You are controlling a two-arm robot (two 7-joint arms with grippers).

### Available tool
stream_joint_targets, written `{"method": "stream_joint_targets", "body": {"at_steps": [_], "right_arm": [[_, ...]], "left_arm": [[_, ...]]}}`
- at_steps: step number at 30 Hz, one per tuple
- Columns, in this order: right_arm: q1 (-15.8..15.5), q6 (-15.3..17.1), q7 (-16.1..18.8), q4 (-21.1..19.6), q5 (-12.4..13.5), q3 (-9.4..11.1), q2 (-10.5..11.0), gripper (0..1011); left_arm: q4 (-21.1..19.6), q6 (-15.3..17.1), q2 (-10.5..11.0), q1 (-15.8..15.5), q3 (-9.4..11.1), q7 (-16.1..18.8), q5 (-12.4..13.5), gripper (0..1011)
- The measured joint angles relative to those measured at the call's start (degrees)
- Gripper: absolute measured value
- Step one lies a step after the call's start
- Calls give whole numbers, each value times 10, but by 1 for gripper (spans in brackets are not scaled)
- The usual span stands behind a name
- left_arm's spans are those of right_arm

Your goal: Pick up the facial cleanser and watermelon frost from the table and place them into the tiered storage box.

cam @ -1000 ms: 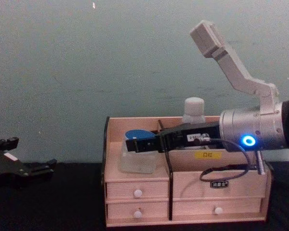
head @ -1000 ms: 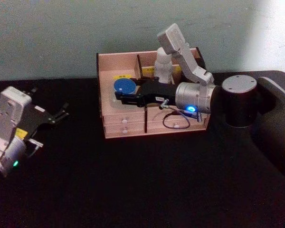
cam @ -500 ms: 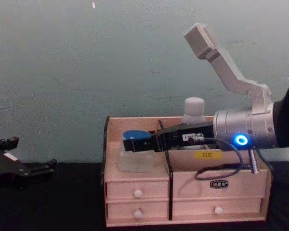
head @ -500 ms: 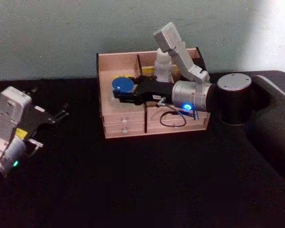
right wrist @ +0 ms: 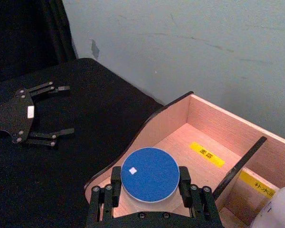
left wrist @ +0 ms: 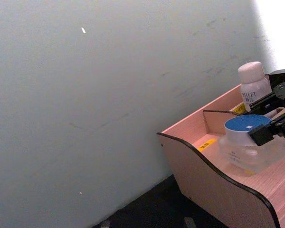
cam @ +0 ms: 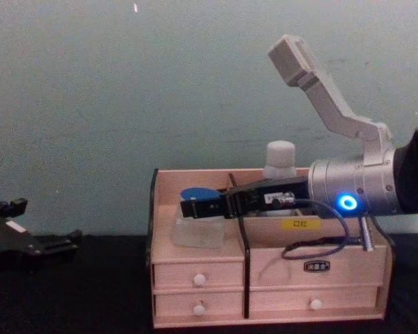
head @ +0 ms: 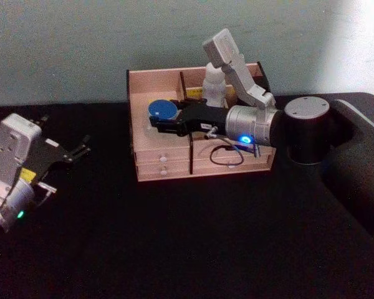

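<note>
the tiered storage box [head: 174, 163] stands at upper centre of the head view on the black table [head: 174, 249], against the pale wall. in the chest view the box [cam: 202, 268] fills the lower centre, its white-knobbed drawers facing the camera.

the right gripper [head: 157, 124] reaches in from the right side of the frame, over the box's left compartment. its fingers [right wrist: 115, 183] flank a clear jar with a blue lid [right wrist: 150, 174], one on each side of the lid and up against it; the jaws are pinching the jar. in the chest view the jar [cam: 197, 229] sits low in the left compartment with its base at or close to the compartment floor; contact with the floor cannot be confirmed. the left wrist view shows the same jar [left wrist: 249, 142] inside the box, behind the black-edged side panel.

a white bottle with a white cap [head: 213, 87] stands upright in the box's rear right compartment, just behind the right arm; in the chest view its cap [cam: 280, 157] rises above the back wall.

the left gripper [head: 75, 151] hangs at the left edge of the head view, well apart from the box, above the table. its jaws are spread and hold nothing, as seen in the right wrist view [right wrist: 52, 111].
</note>
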Motion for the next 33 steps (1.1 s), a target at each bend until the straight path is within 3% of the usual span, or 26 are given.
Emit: {"method": "stream_joint_targets", "body": {"at_steps": [24,27,33], "right_arm": [[-1,1,0,-1,0,-1,1,726],[-1,1,0,-1,0,-2,1,760],[-1,1,0,-1,0,-2,1,928]], "left_arm": [[0,0,0,0,0,0,0,1001],[0,0,0,0,0,0,0,1001],[0,0,0,0,0,0,0,1001]]}}
